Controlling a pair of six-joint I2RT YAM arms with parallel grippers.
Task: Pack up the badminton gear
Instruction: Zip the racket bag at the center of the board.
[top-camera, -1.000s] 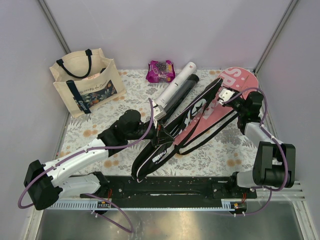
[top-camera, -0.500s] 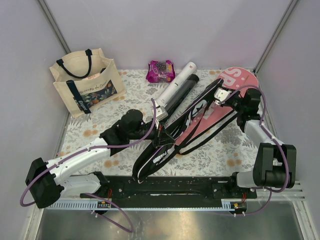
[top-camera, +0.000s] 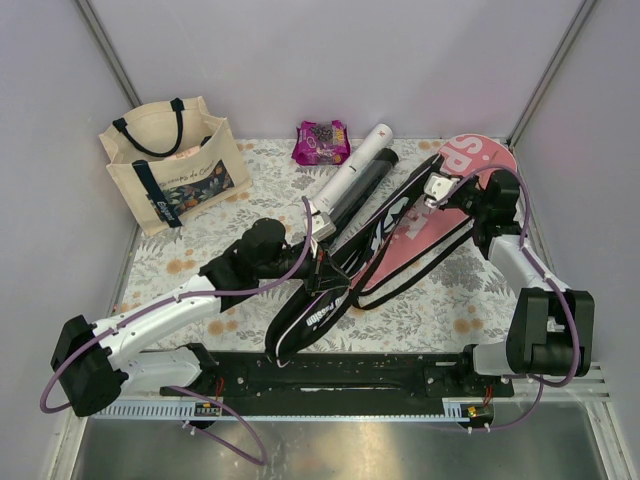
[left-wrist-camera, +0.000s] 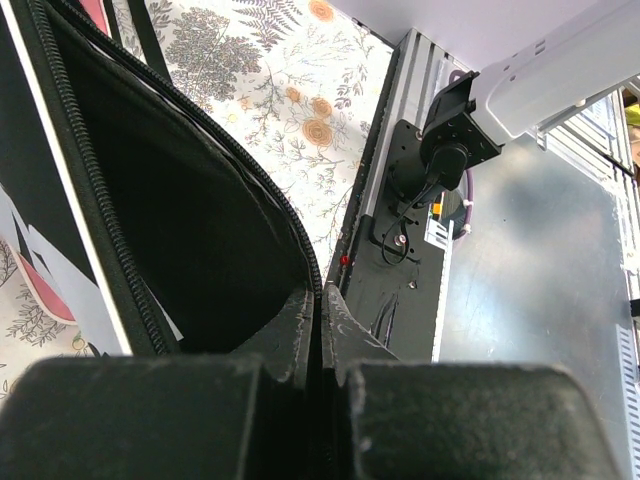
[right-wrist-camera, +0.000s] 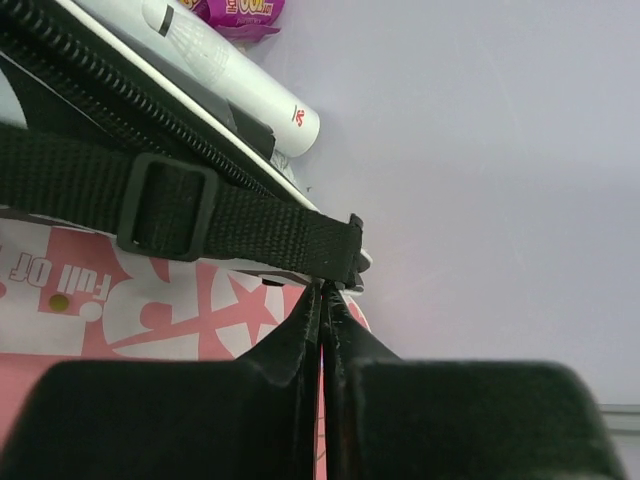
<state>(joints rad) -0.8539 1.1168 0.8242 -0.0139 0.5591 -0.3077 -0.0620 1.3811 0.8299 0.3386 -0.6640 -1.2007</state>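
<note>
- Your left gripper (left-wrist-camera: 320, 300) is pinching the zip rim of the black cover (top-camera: 312, 315), which is lying open at centre frame; its white lettering reads "Passion".
- Your right gripper (right-wrist-camera: 323, 295) is pressing its jaws together under the end of a black strap (right-wrist-camera: 170, 205); you cannot tell whether it is catching webbing.
- The pink cover (top-camera: 480, 160), upper right, is showing "SP" and, close up, "Full Of".
- The white tube (top-camera: 350, 180) and black tube (top-camera: 368, 182) are lying side by side, upper centre.
</note>
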